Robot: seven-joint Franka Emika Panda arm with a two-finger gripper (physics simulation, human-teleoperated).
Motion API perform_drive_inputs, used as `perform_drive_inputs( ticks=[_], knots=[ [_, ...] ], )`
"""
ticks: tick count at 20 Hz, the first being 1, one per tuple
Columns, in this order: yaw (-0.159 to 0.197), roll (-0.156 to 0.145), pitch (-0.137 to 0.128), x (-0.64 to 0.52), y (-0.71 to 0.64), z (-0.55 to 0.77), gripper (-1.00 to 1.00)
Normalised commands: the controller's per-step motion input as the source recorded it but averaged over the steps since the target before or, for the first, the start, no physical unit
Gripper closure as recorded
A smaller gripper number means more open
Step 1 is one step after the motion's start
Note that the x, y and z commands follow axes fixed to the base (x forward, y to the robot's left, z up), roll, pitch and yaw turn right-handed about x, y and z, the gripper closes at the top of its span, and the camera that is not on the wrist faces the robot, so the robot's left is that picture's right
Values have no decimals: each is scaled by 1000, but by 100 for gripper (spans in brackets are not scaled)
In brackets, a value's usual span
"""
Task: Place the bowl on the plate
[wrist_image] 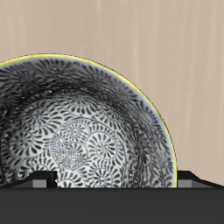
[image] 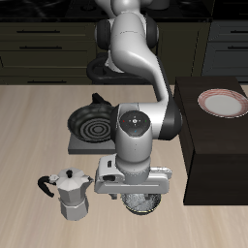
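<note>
Jaws: gripper (image: 141, 194) directly over the bowl (image: 142, 202); fingertips hidden behind the hand in the exterior view and only dark bars at the frame edge in the wrist view, so spread cannot be told, nor any contact.
Bowl: on the wooden table (image: 29, 136) near its front edge, bare wood above and to the right of the rim in the wrist view.
Moka pot (image: 70, 193): just beside the bowl, apart from it.
Frying pan (image: 95, 123): farther back than the bowl, on a grey slab.
Plate (image: 222, 102): farther back than the bowl, on a dark raised block (image: 208, 165) whose wall stands near the bowl.
Count: one bowl, one plate, one pan, one pot.
</note>
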Motion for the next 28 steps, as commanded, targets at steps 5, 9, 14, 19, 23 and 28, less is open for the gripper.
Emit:
perform_drive_inputs(
  ticks=[5,9,14,19,23,28],
  knots=[
    [10,-3,-7,-3,-5,34,100],
    [-3,8,-15,-10,32,112,100],
    [-1,-1,-11,-4,19,75,100],
    [0,-5,-16,13,-30,41,100],
    [12,30,-15,-33,104,105,100],
    [-21,26,-29,-22,146,171,100]
  ],
)
